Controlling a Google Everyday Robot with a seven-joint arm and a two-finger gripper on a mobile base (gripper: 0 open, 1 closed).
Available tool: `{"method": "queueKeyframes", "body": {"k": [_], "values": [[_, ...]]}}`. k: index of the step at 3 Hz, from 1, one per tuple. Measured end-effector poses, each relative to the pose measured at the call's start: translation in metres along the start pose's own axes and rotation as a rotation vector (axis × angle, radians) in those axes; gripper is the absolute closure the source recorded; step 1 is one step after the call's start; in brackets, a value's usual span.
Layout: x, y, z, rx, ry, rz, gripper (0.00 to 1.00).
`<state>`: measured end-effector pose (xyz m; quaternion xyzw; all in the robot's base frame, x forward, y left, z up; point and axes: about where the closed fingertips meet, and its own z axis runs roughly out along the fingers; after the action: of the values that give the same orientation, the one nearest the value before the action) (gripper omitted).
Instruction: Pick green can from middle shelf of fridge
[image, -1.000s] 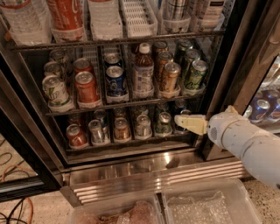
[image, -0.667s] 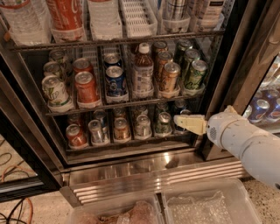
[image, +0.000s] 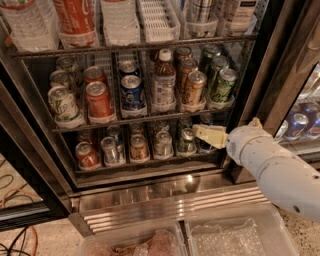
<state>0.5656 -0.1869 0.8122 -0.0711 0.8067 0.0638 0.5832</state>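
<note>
The fridge (image: 170, 202) stands open in front of me. The green can (image: 223, 85) stands at the front of the rightmost lane of the middle shelf (image: 150, 119), with more green cans behind it. My gripper (image: 206, 134) points left, below that shelf and in front of the right end of the bottom shelf, under the green can and apart from it. It holds nothing that I can see. A tan-gold can (image: 194, 87) stands just left of the green can.
The middle shelf also holds a brown bottle (image: 163, 82), a blue can (image: 132, 91), a red can (image: 97, 99) and a whitish can (image: 62, 102). Several cans stand on the bottom shelf. Clear plastic bins (image: 235, 235) lie on the floor below. The black door frame (image: 270, 60) is at the right.
My gripper and arm have edged slightly left. The cans have not moved.
</note>
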Motion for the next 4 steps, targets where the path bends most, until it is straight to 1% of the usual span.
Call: {"method": "queueKeyframes", "body": {"k": [1,2,3,4], "values": [[-0.006,0.002,0.01,0.035,-0.051,0.022,0.0],[-0.008,0.007,0.018,0.072,-0.089,0.033,0.02],[-0.006,0.009,0.024,0.106,-0.108,0.027,0.2],[-0.006,0.006,0.028,0.137,-0.125,0.024,0.29]]}}
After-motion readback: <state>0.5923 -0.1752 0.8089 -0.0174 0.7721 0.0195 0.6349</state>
